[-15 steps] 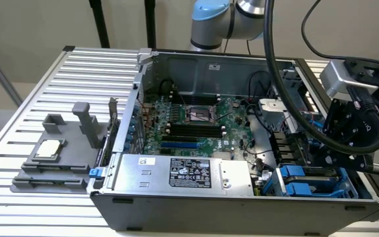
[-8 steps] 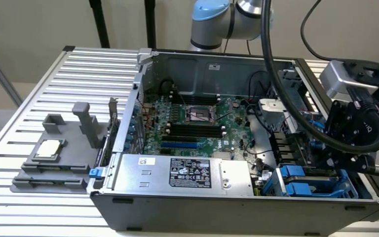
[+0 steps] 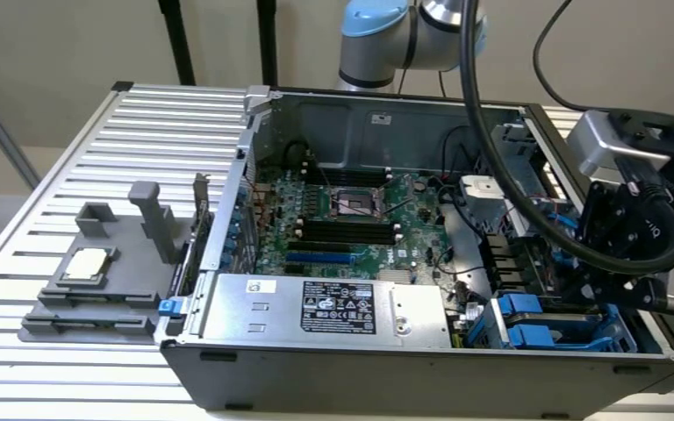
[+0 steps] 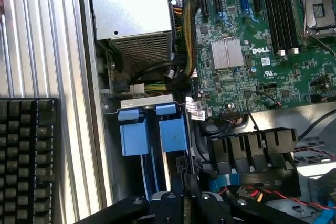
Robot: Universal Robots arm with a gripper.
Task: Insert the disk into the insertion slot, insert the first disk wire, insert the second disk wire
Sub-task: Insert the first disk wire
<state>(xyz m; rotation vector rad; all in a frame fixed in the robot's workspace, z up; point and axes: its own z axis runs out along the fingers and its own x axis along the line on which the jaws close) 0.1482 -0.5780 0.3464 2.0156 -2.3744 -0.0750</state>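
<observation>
Tool close over blue insertion slot

An edge of the wrist view is cutting off the gripper, the keyboard and the motherboard. In the exterior view the gripper's black body is covering the right part of the insertion slot. A thick black cable is crossing in front of the case's far right corner. The upper edge is cutting off the arm. The print on the power-supply box is showing too small to read. Whether the disk is lying between the blue latches, I cannot tell.
</observation>
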